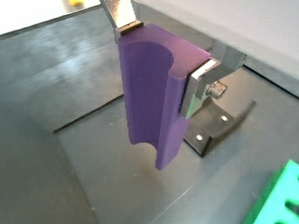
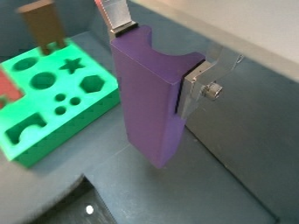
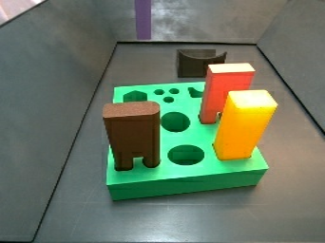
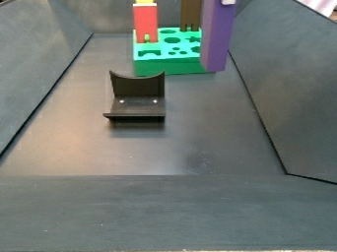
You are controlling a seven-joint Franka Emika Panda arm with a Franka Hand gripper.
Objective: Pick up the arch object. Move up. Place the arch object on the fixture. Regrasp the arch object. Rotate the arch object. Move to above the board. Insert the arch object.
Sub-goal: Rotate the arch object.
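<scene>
The arch object, a long purple block with a scooped end, hangs upright in the air, and my gripper is shut on its upper, scooped end. In both wrist views the silver fingers press its two opposite sides. Below it lie the dark fixture and a corner of the green board. In a side view the arch object hangs off the board's right side, beyond the fixture. Only its lower end shows in a side view, above and behind the fixture.
On the board stand a brown two-legged block, a red block and a yellow block. Open cut-outs show in its top. Dark sloping walls enclose the floor on both sides.
</scene>
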